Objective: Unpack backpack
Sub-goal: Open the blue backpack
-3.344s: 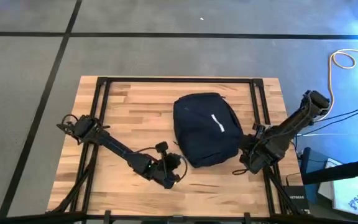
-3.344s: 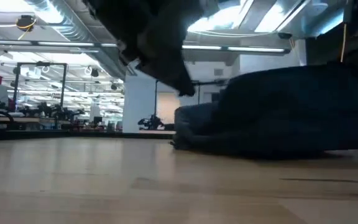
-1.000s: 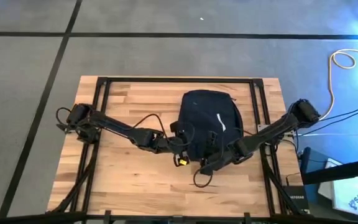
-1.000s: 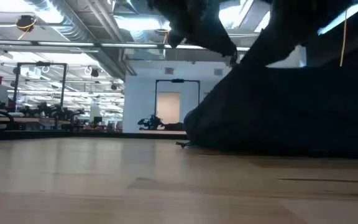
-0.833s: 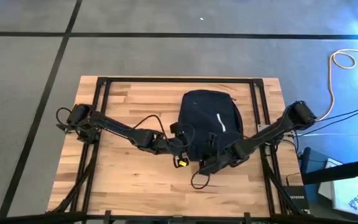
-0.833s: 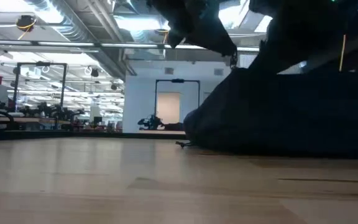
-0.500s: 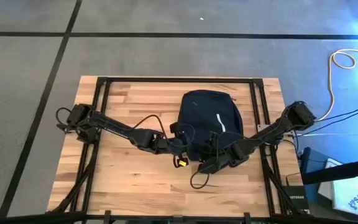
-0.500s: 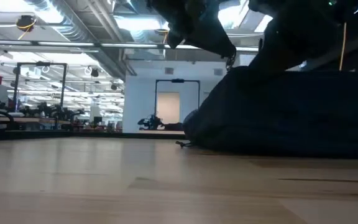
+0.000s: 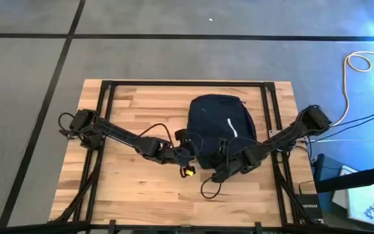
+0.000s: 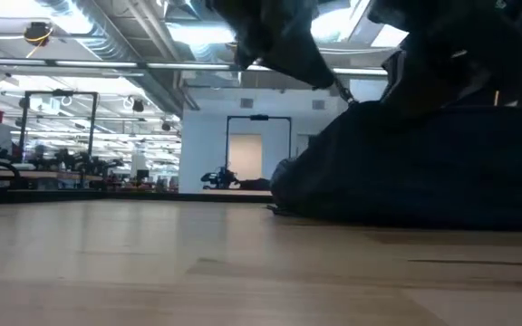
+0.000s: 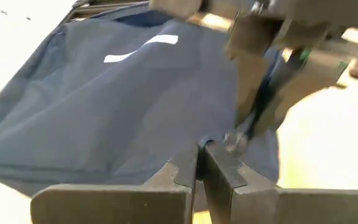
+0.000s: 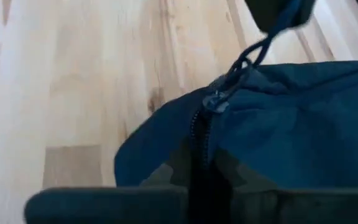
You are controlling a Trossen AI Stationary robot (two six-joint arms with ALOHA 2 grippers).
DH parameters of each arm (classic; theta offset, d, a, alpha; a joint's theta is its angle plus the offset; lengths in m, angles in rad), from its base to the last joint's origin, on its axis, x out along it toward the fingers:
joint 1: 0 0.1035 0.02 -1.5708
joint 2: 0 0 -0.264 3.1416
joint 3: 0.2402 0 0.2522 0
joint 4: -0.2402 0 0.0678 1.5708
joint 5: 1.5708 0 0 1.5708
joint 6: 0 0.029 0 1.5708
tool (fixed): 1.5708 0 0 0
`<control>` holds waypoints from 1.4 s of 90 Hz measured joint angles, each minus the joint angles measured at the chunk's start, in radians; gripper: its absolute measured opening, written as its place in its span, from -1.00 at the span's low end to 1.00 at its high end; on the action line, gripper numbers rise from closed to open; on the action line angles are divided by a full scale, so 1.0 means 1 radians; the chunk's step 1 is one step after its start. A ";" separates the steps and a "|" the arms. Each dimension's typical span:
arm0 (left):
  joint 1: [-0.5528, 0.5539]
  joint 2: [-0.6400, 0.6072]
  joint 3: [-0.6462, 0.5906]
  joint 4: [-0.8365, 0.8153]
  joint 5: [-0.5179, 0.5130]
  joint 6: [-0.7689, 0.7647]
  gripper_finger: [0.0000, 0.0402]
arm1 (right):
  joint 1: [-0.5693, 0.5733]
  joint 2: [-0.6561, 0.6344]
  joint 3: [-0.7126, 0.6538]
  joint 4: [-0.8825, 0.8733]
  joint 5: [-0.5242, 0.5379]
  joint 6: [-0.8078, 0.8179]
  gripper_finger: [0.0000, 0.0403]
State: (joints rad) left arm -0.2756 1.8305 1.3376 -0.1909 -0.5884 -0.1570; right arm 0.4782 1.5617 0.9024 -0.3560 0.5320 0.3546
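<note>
The backpack (image 9: pixel 219 127) lies flat near the middle of the wooden desk (image 9: pixel 135 104), white stripe (image 9: pixel 228 126) up, its zipper (image 12: pixel 199 134) running along the near edge. The left pincer (image 9: pixel 188 155) sits at the bag's near left corner, its fingers (image 11: pixel 185 171) pressed nearly together on a bit of fabric or pull at the seam. The right pincer (image 9: pixel 221 162) is just beside it at the same near edge, closed on the dark fabric by the zipper slider (image 12: pixel 213 101).
</note>
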 joint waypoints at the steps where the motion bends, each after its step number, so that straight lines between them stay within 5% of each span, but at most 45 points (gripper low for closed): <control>1: 0.001 0.000 0.000 -0.003 -0.002 0.000 -1.00 | 0.000 -0.002 0.000 -0.007 0.000 0.000 -0.99; 69: 0.125 0.000 -0.006 -0.172 -0.020 -0.023 -1.00 | 0.120 -0.164 0.000 -0.233 -0.034 -0.019 -1.00; 126: 0.395 0.000 -0.007 -0.304 -0.025 0.122 -1.00 | 0.170 -0.222 0.000 -0.247 -0.090 -0.095 -1.00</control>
State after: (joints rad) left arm 0.1194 1.8309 1.3304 -0.4951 -0.6136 -0.0351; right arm 0.6479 1.3396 0.9020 -0.6033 0.4422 0.2595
